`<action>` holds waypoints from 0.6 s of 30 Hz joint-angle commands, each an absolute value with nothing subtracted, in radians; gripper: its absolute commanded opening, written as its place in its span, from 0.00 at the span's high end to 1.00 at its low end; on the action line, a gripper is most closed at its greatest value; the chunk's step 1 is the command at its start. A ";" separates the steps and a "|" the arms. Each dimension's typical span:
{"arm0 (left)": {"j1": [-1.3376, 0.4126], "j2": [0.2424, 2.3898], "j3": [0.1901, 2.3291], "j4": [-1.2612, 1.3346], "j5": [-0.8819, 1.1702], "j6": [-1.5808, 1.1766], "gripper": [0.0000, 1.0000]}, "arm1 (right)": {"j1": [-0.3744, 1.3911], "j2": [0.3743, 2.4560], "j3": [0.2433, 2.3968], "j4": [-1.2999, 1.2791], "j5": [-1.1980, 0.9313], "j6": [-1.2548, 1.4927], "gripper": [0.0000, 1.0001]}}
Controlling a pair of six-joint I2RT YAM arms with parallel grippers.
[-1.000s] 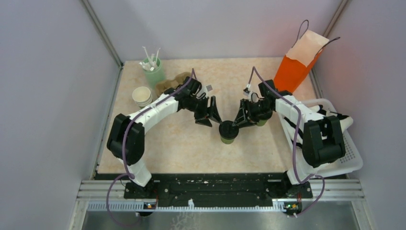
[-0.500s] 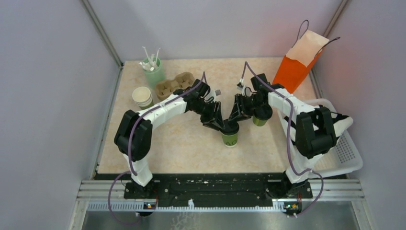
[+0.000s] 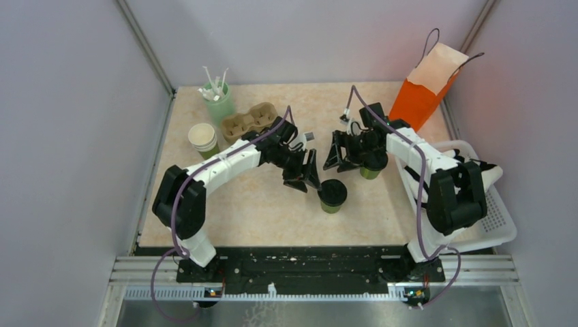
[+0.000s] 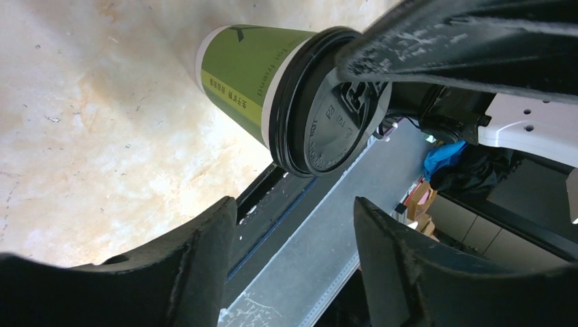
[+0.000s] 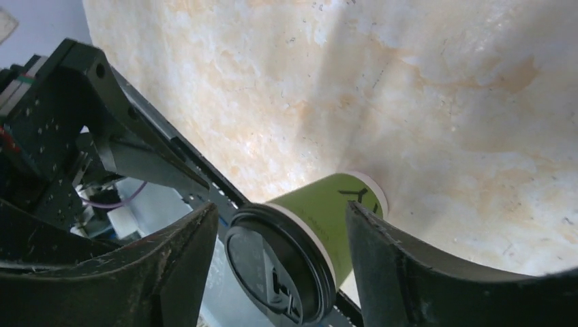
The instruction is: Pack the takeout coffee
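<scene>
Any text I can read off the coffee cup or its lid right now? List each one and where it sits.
"X": a large dark mark on the takeout coffee, on its green wall near the base, partly cut off.
Small dark print along the lighter green stripe on the cup: too small to read.
Raised lettering on the black lid: too blurred to read.

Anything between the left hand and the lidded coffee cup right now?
Nothing visible. The left hand is open just left of the takeout coffee, with only bare table between them. The right hand, also open, is on the cup's far side, off that line.
</scene>
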State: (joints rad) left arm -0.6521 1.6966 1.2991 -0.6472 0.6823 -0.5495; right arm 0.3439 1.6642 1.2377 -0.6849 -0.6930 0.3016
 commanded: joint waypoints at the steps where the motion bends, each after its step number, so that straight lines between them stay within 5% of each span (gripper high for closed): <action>1: -0.658 1.642 1.314 -0.632 0.679 -0.557 0.28 | 0.351 1.553 1.259 -0.749 -0.593 0.298 0.28; 10: -0.658 1.724 1.367 -0.617 0.671 -0.541 0.30 | 0.351 1.383 1.158 -0.916 -0.514 0.304 0.20; 18: -0.660 1.819 1.448 -0.603 0.703 -0.526 0.33 | 0.352 1.254 0.954 -0.795 -0.623 0.414 0.44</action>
State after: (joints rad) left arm -0.6540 1.7855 1.3933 -0.6338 0.6697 -0.5468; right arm 0.3439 1.3010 1.0080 -0.8650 -0.5655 0.3405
